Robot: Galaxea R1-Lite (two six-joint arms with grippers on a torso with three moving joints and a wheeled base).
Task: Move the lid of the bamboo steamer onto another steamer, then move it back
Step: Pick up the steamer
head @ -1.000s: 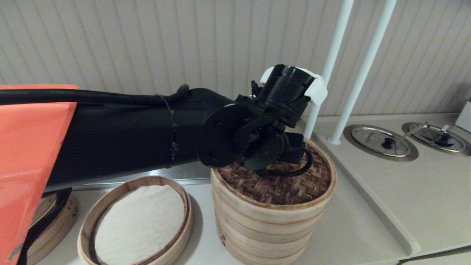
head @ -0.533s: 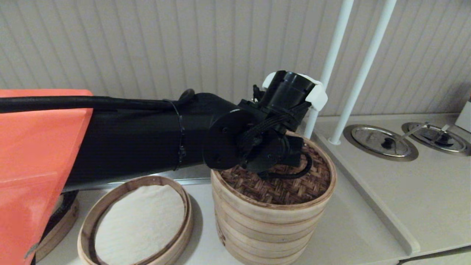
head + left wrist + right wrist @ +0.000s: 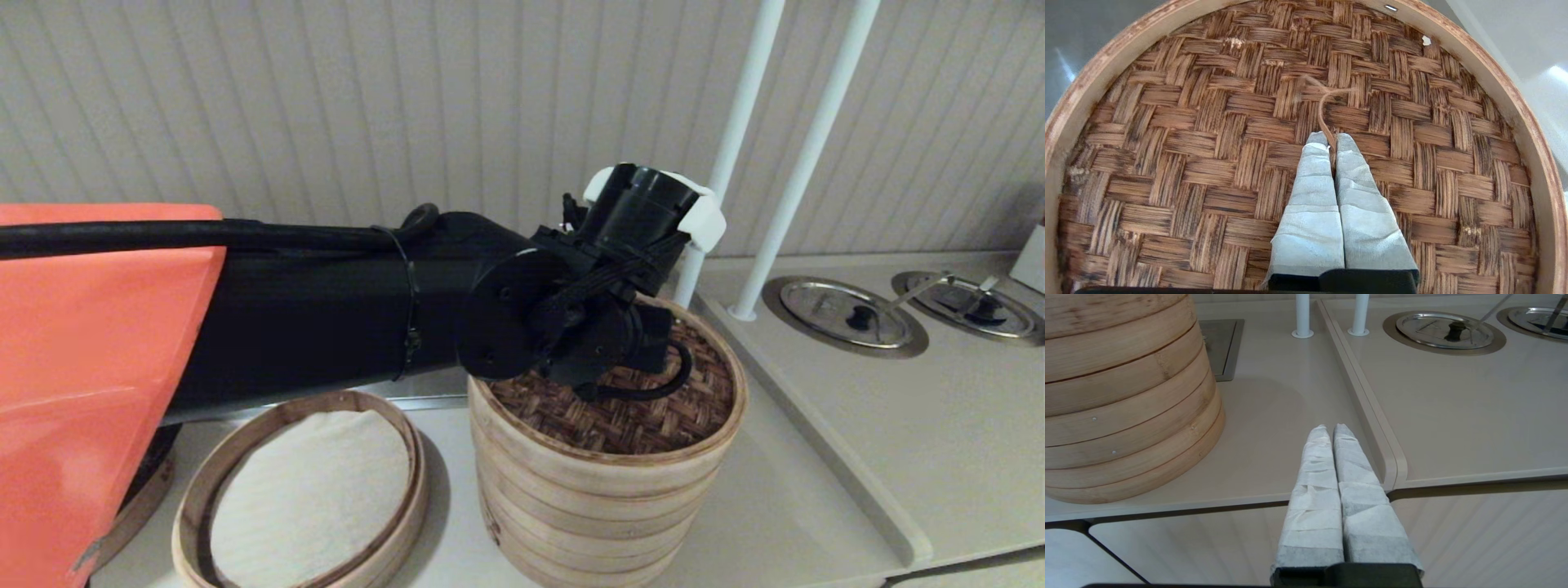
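left gripper [image 3: 1331, 139] clamped on twine loop [image 3: 1327, 106] of bamboo steamer lid [image 3: 1216, 163]; lowered slightly since earlier. lift not begun; right gripper [image 3: 1329, 430] closed, empty, parked

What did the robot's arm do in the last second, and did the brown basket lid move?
The left gripper sank slightly toward the dark brown woven bamboo steamer lid, its forearm edging toward the robot's right. Its fingers pinch the lid's thin twine loop. The lid stayed on the tall pale steamer stack; the low cloth-lined bamboo steamer didn't move.
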